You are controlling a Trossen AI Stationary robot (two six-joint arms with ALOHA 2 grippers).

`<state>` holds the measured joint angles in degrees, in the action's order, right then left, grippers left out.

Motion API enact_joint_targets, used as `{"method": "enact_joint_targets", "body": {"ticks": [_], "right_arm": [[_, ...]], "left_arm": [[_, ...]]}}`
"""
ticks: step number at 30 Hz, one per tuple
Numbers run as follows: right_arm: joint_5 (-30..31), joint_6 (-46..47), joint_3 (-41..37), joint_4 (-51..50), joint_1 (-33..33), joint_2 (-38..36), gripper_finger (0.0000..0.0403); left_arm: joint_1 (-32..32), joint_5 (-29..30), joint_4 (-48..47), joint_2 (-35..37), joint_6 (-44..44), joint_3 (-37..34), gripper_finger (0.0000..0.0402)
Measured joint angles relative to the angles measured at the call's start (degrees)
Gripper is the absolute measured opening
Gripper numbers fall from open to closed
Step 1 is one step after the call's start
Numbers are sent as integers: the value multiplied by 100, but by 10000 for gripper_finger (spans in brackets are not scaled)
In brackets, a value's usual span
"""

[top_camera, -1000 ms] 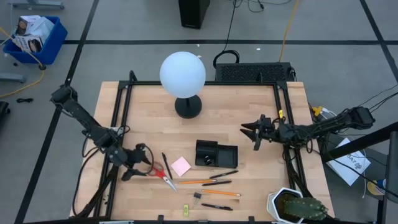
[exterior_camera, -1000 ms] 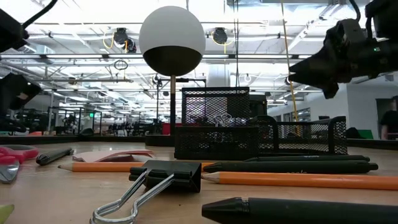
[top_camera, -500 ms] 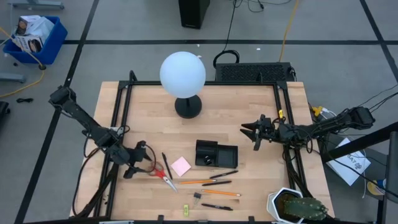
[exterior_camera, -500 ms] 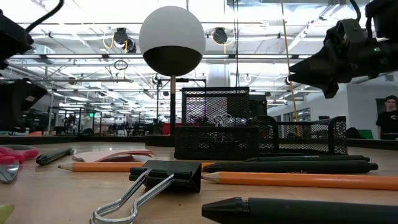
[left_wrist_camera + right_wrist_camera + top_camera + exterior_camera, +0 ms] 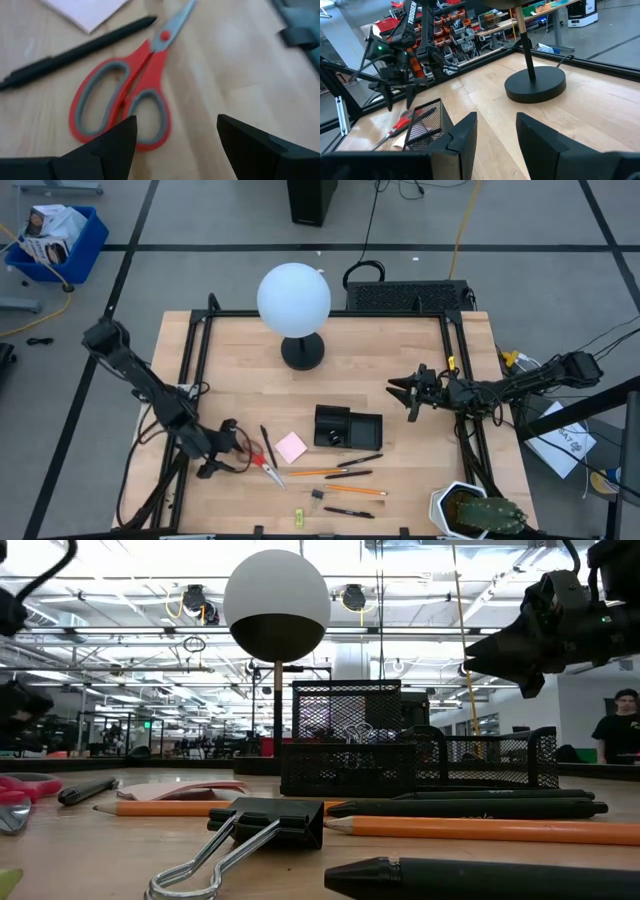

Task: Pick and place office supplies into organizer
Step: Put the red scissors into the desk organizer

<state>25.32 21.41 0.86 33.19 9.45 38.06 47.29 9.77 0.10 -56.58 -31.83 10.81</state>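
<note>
The red-handled scissors lie flat near the table's left near corner, with the handles toward my left gripper. My left gripper is open just left of the handles, fingers apart above them. The pink sticky-note pad, a black pen, orange pencils, more pens, a black clip and a yellow-green piece lie on the wood. The black mesh organizer stands mid-table. My right gripper hovers open, right of the organizer.
The white globe lamp stands on its round black base toward the far edge. A potted plant sits at the near right corner. Black frame rails run along the table's sides. A person stands in the room beyond.
My left gripper has moved toward the table's near edge and a little right, coming closer to the scissors' handles. It stays open. My right arm has kept still, and nothing on the table has shifted.
</note>
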Motion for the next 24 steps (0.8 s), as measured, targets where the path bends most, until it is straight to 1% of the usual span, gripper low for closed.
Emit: {"method": "enact_joint_targets", "body": {"ticks": [5,9,13,16,19,21,24], "right_arm": [[-1,0,0,-1,0,-1,132],[-2,0,0,0,0,0,132],[-2,0,0,0,0,-1,132],[-2,0,0,-1,0,-1,132],[-2,0,0,-2,0,0,132],[-2,0,0,0,0,-2,132],[-2,0,0,9,0,-1,132]], "left_arm": [[3,254,243,-429,-123,13,282],[1,316,606,-720,-133,21,282],[46,335,358,-977,-154,281,273],[124,209,-13,-1167,-184,556,245],[174,207,-344,-1353,-180,834,210],[197,225,-521,-1470,-179,903,188],[176,276,-502,-1585,-176,915,162]]}}
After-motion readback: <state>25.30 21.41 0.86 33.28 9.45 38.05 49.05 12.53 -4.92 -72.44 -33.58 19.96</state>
